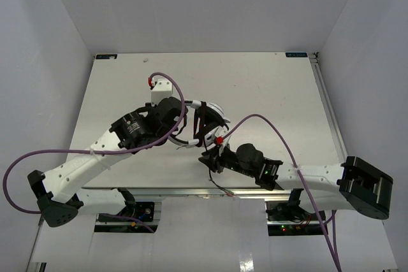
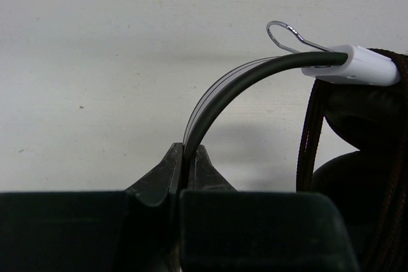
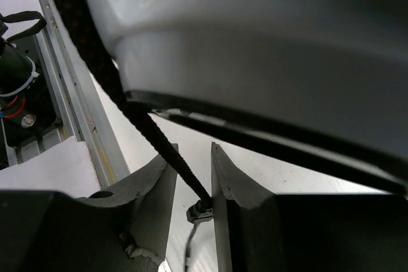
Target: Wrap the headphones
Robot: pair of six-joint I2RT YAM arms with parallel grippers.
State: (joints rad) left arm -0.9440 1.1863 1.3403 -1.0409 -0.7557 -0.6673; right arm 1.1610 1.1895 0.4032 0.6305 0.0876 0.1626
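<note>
The headphones [image 1: 208,118] are held up above mid-table between both arms. My left gripper [image 1: 185,130] is shut on the thin headband [image 2: 220,93], which arcs up from the jaws [image 2: 188,152] to a white slider [image 2: 354,65] above a black ear cushion [image 2: 366,157]. Several turns of black cord [image 2: 308,138] run beside the cushion. My right gripper [image 1: 210,157] sits just below a pale earcup [image 3: 255,36]. Its jaws [image 3: 194,148] stand slightly apart. The braided cord [image 3: 134,103] passes between them, with its splitter near the right finger, not clamped.
A metal rail [image 3: 76,113] runs along the table's near edge [image 1: 191,189], close to my right gripper. Purple arm cables [image 1: 274,125] loop over the table. White walls enclose the table on three sides.
</note>
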